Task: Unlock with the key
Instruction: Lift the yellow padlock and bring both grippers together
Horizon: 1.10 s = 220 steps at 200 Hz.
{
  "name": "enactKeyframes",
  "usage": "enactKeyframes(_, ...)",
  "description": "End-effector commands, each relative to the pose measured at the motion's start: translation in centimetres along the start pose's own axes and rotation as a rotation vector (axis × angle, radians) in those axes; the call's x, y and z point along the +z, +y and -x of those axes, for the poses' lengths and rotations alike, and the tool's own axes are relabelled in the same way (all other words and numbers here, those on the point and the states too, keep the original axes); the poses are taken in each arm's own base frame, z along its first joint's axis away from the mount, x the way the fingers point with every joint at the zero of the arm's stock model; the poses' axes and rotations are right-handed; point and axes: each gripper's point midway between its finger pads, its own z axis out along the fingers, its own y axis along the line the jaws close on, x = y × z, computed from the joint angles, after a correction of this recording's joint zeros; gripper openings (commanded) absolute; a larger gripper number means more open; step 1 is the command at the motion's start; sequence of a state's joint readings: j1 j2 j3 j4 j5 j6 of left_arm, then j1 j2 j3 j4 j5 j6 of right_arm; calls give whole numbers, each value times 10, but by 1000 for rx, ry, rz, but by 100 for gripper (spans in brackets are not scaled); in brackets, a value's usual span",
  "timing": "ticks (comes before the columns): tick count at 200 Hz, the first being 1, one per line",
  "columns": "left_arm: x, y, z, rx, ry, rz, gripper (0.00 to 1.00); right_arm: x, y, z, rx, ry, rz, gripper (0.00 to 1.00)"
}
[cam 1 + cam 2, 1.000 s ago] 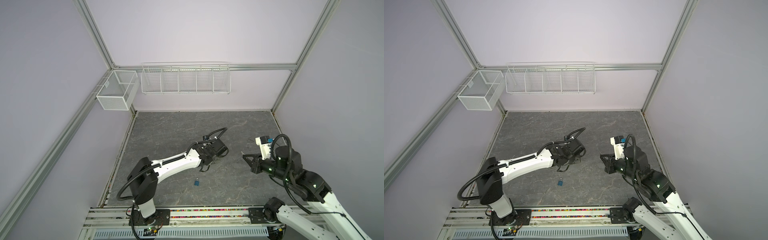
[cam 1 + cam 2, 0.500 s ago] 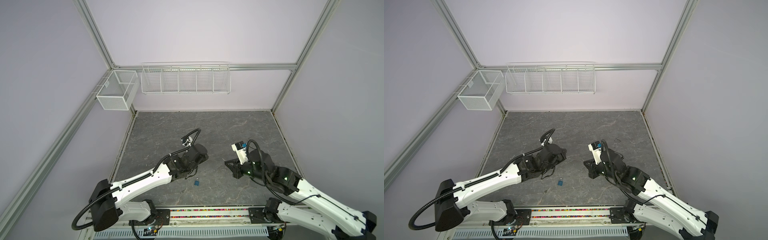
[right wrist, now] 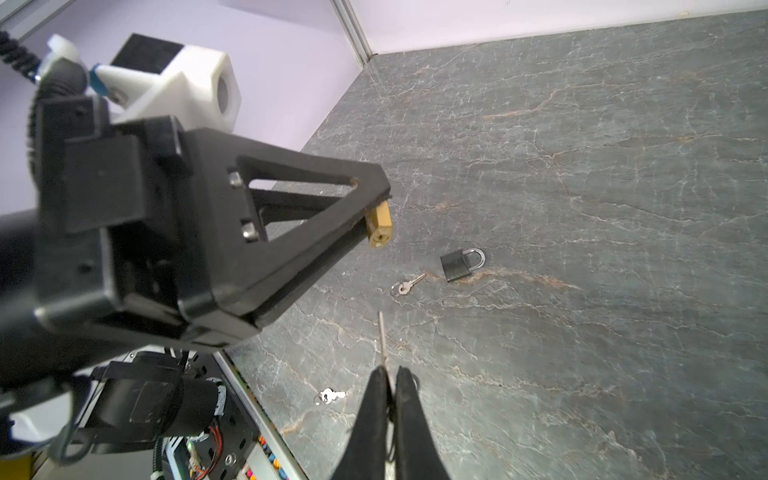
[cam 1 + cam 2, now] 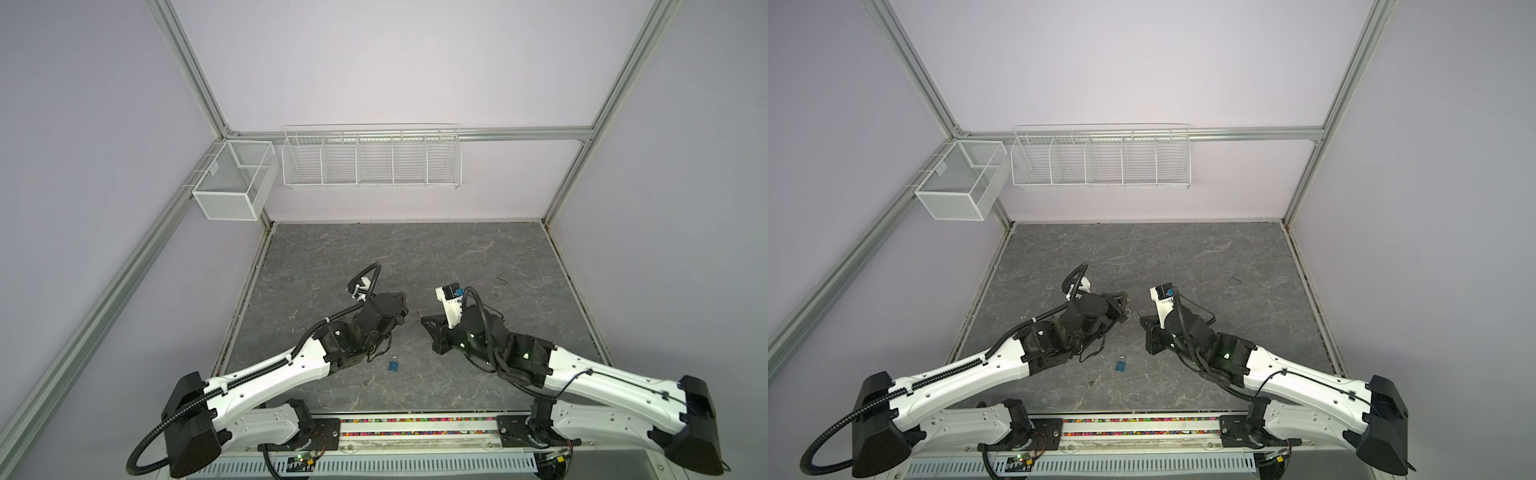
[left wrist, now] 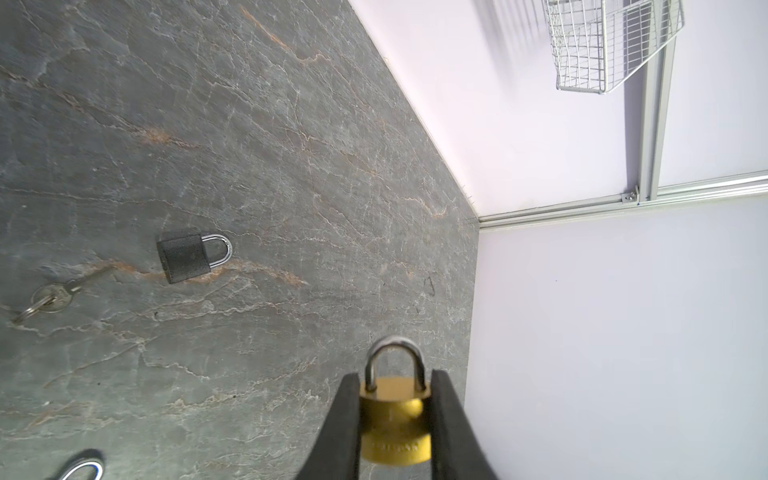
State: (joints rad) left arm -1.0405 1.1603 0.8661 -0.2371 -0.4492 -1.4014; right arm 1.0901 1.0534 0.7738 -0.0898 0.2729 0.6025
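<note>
Now the closed right jaws, pinching the key [image 3: 381,336], are brought in to face the brass padlock [image 3: 379,226] clamped in the left jaws, near but apart; insertion is judged next. The padlock's keyway [image 3: 380,240] is shown only in the right wrist view, not in the top views.

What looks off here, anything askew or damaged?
Nothing damaged or spilled. Only oddity: a small dark scuff on the table toward its right side, in both top views. The brass padlock sits straight in the left gripper; the right gripper pinches a key, blade pointing out.
</note>
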Motion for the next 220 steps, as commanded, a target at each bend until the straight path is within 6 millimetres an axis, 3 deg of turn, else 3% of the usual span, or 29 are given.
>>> enactKeyframes(1, -3, -5, 10, -70, -40, -30, 0, 6, 5, 13, 46, -80, 15, 7)
enactKeyframes(66, -5, -4, 11, -83, -45, -49, 0, 22, 4, 5, 35, -48, -6, 7)
enactKeyframes(185, -3, -12, 6, -48, -16, -73, 0, 32, 10, 13, 19, -17, -7, 7)
enactKeyframes(220, -4, -14, 6, -42, -15, -83, 0, 34, 1, 13, 20, -5, -54, 7)
